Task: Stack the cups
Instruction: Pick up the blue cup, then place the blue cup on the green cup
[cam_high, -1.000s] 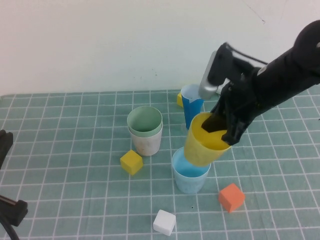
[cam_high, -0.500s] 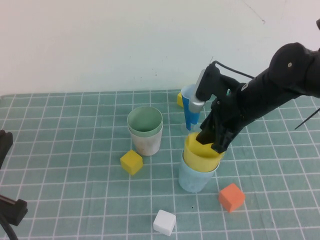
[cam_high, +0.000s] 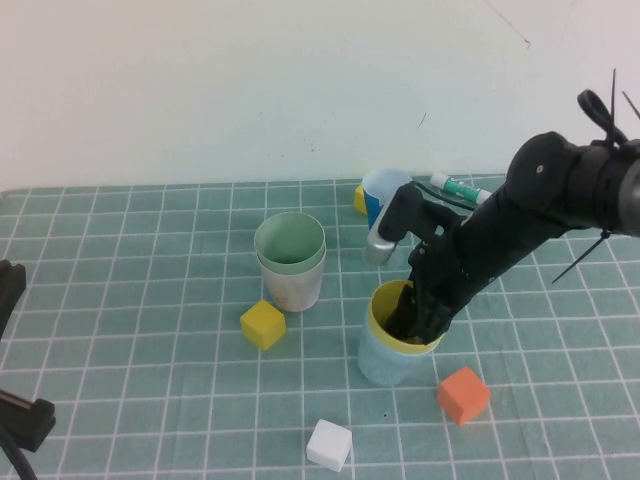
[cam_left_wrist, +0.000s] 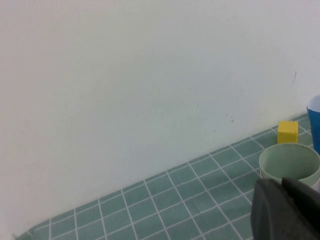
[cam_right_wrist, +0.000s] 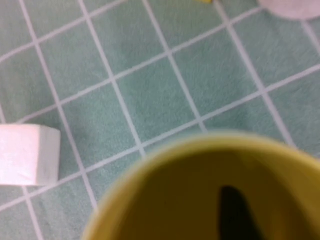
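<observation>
The yellow cup sits nested inside the light blue cup, with only its rim showing above. My right gripper reaches down onto it and is mostly open at its rim. One dark finger is inside the yellow cup. The sage green cup is nested in the pale pink cup to the left. The green cup also shows in the left wrist view. My left gripper is shut and empty, parked at the table's near left edge.
A blue-and-white paper cup stands behind the stack with a small yellow cube beside it. A white-and-green tube lies further right. A yellow cube, a white cube and an orange cube lie around the stack.
My right gripper has lowered the yellow cup from a tilt above the light blue cup down into it, until only its rim shows. The left arm has not moved.
</observation>
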